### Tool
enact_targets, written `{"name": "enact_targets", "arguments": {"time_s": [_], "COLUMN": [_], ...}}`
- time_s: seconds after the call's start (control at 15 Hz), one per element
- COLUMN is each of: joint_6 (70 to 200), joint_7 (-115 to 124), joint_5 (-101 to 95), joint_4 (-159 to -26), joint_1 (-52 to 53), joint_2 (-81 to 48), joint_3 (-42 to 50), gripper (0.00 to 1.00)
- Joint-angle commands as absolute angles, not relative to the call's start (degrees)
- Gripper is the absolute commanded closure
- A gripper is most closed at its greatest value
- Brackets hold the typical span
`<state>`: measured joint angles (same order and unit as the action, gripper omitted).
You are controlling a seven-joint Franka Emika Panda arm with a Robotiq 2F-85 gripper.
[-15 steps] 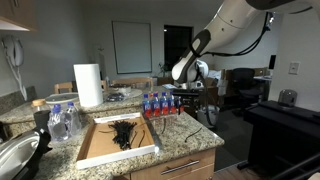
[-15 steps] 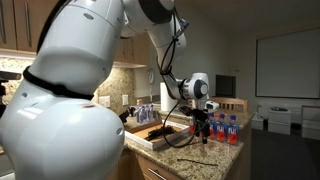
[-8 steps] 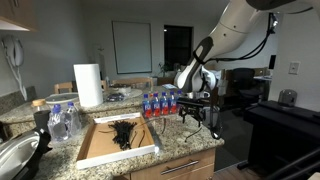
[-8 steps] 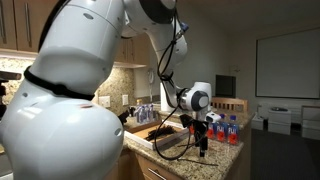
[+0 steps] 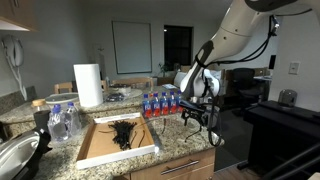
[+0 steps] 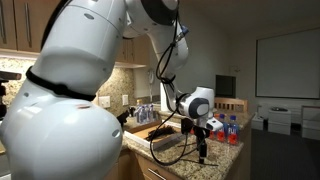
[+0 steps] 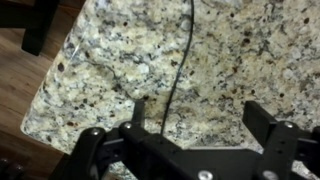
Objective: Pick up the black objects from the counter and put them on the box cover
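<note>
A spidery clump of black objects (image 5: 123, 132) lies inside the box cover (image 5: 100, 152), a shallow tan tray with white rims on the speckled counter (image 5: 180, 145). In the wrist view a single thin black wiry piece (image 7: 181, 60) lies on the granite counter (image 7: 230, 60), running down toward the left finger. My gripper (image 7: 198, 108) hangs open just above the stone with nothing between its fingers. In both exterior views the gripper (image 5: 200, 120) (image 6: 203, 150) points down at the counter, beyond the box cover (image 6: 150, 133) and near the counter's end.
A row of small bottles with red-and-blue labels (image 5: 158, 104) (image 6: 228, 128) stands behind the gripper. A paper towel roll (image 5: 88, 85), clear bottles (image 5: 62, 118) and a metal bowl (image 5: 15, 155) sit past the tray. The counter edge (image 7: 45, 95) drops to the wooden floor.
The gripper has moved away from the bottles and come down toward the counter beside the box cover. It has stayed open. The clump in the tray has not moved.
</note>
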<state>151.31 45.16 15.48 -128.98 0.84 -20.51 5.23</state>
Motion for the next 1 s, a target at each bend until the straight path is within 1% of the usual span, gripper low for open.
{"name": "enact_targets", "arguments": {"time_s": [0.0, 0.27, 0.33, 0.4, 0.53, 0.73, 0.93], "joint_6": [154.4, 154.5, 155.1, 156.2, 157.9, 160.5, 162.6], "joint_7": [42.1, 41.2, 40.8, 40.7, 40.4, 39.6, 38.5], "joint_5": [18.8, 20.5, 20.8, 20.6, 20.3, 20.4, 21.3], "joint_4": [-130.3, -130.2, -130.2, -130.2, -130.2, -130.1, -130.1], "joint_1": [-0.6, -1.1, -1.2, -1.1, -1.1, -1.3, -1.7], "joint_2": [-21.2, -22.7, -23.1, -23.4, -23.5, -23.6, -23.9], "joint_3": [3.7, 3.1, 3.1, 3.3, 3.4, 3.1, 2.2], "gripper": [0.00, 0.00, 0.22, 0.26, 0.39, 0.60, 0.79]}}
